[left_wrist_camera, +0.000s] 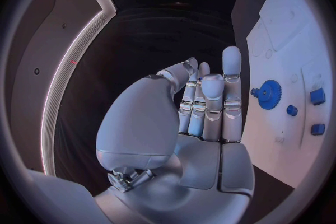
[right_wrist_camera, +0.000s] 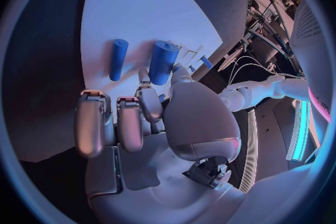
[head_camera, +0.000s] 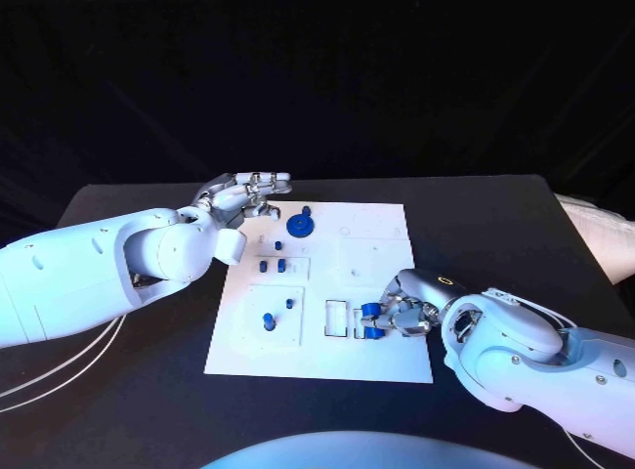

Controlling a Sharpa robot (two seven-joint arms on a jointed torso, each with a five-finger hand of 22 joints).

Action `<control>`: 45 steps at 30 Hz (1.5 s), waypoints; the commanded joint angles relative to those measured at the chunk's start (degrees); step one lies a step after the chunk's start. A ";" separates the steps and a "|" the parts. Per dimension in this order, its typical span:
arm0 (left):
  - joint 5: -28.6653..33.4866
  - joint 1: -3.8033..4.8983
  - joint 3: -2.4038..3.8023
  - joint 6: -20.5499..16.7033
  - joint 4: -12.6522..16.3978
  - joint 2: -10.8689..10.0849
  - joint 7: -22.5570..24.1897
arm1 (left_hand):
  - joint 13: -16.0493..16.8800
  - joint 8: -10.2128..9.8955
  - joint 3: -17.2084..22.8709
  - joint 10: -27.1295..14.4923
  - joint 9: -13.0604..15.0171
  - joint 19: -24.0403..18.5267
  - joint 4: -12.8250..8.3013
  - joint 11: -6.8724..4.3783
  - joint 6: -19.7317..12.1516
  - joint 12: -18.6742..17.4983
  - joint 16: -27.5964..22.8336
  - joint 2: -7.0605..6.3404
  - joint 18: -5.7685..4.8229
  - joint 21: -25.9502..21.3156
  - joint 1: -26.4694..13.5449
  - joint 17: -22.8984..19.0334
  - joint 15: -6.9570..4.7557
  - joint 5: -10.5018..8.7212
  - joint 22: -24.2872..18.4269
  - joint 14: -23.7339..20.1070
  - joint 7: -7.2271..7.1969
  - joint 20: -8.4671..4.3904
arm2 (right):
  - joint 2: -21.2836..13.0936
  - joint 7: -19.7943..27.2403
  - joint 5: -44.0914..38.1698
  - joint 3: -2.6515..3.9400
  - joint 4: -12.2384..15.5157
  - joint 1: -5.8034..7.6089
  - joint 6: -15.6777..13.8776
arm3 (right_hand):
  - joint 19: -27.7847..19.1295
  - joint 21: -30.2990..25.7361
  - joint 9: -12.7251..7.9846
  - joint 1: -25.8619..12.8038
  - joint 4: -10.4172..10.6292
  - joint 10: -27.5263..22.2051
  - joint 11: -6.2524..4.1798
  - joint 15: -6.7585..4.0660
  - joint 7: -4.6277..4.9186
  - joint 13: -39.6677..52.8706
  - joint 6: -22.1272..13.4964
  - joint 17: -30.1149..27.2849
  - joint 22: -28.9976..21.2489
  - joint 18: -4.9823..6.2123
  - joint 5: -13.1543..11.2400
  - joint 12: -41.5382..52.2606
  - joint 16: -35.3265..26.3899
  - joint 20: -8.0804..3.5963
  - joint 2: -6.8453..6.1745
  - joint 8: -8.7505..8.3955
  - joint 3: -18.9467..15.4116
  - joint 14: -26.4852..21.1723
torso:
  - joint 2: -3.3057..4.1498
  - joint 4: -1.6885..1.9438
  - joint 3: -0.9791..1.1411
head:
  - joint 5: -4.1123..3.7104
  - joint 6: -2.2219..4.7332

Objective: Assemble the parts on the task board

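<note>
The white task board (head_camera: 381, 256) lies mid-table. A blue gear (head_camera: 302, 227) (left_wrist_camera: 268, 93) stands near its far left corner, with small blue pegs (head_camera: 270, 264) nearer and another (head_camera: 269, 319) in a recess. My left hand (head_camera: 249, 194) (left_wrist_camera: 203, 106) hovers just off the board's far left corner, fingers nearly straight and holding nothing. My right hand (head_camera: 403, 314) (right_wrist_camera: 150, 123) is at the board's near right, pinching a short blue cylinder (right_wrist_camera: 163, 61) (head_camera: 370, 319) between thumb and finger. A second, thinner blue cylinder (right_wrist_camera: 117, 59) lies beside it on the board.
A pale cushion-like object (head_camera: 610, 234) sits at the table's right edge. White cables (head_camera: 36, 386) trail off the near left. Square blue pieces (left_wrist_camera: 317, 95) sit on the board on the near side of the gear. Bare black table surrounds the board.
</note>
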 commanded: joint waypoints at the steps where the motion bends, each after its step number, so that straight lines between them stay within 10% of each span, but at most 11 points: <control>1: -0.21 0.02 0.04 1.25 0.10 0.02 0.04 | 0.04 0.20 -0.39 -0.43 -0.04 -0.23 -0.07 -0.16 -0.38 0.09 -0.26 0.12 1.08 -0.32 -0.58 -0.05 -0.01 0.05 -0.07 -0.58 0.15 0.11 | 0.24 -0.46 -1.11 -0.04 -0.33 -0.24 3.78 | -0.07 0.22 0.18 0.51 0.02 0.54 -0.09 0.14 -0.20 0.27 0.08 7.48 0.07 -0.73 -0.45 0.30 0.43 0.45 -0.21 0.38 -0.54 4.53 | 0.07 0.13 0.02 | -0.06 0.01; 10: -0.34 0.02 0.04 2.05 0.16 -0.01 -0.08 | 0.03 0.23 -0.53 -0.53 -0.04 -0.25 -0.08 -0.14 -0.45 0.17 -0.32 0.04 1.08 -0.37 -0.70 -0.24 0.01 0.03 -0.10 -0.66 0.16 0.13 | 0.11 -0.50 -3.18 -0.05 -0.93 -0.34 6.05 | -0.01 0.47 1.49 8.64 -3.35 0.71 -0.42 -0.12 -0.49 1.37 0.70 8.63 0.58 -0.82 -0.22 0.50 1.09 0.28 -0.41 1.61 -0.08 4.71 | 0.05 0.40 0.00 | -0.17 -0.27; 16: -0.39 0.02 0.04 2.15 0.17 -0.05 -0.15 | 0.03 0.23 -0.53 -0.53 -0.04 -0.25 -0.08 -0.14 -0.45 0.17 -0.32 0.04 1.08 -0.37 -0.70 -0.24 0.01 0.03 -0.10 -0.66 0.16 0.13 | -0.25 -0.51 -4.12 -0.05 -0.62 -0.36 3.43 | 0.00 0.51 2.48 13.31 -5.49 0.97 -1.04 -0.59 -1.17 1.80 2.27 8.96 0.68 -0.83 -3.38 0.53 1.27 -0.06 2.28 2.73 2.98 4.76 | 0.09 0.55 0.01 | -0.24 -0.26; 33: -0.45 0.02 0.03 2.36 0.04 0.12 -0.50 | 0.03 0.25 -0.59 -0.60 -0.04 -0.27 -0.08 -0.13 -0.49 0.21 -0.38 0.04 1.08 -0.41 -0.75 -0.38 0.02 0.03 -0.12 -0.73 0.17 0.15 | -0.95 0.96 4.07 0.58 2.89 -0.06 -10.51 | 0.30 0.81 4.69 4.46 0.15 1.54 -1.63 -1.10 -1.92 1.40 3.37 9.31 1.23 -0.93 4.98 -0.79 1.43 -0.62 2.80 3.97 0.35 4.83 | 0.09 0.74 0.01 | -0.29 -0.05; 45: -0.48 0.02 0.03 2.54 0.08 0.21 -0.66 | 0.03 0.25 -0.59 -0.60 -0.04 -0.27 -0.08 -0.13 -0.49 0.21 -0.38 0.04 1.08 -0.41 -0.75 -0.38 0.02 0.03 -0.12 -0.73 0.17 0.15 | 1.19 0.43 4.37 0.74 2.28 0.13 -5.46 | 0.46 0.96 5.61 1.71 0.27 1.38 -2.01 -1.37 -2.32 0.04 3.72 9.28 1.50 -0.99 4.15 -2.69 1.39 -0.85 4.51 4.36 -1.04 4.82 | 0.07 0.87 -0.09 | -0.30 -0.02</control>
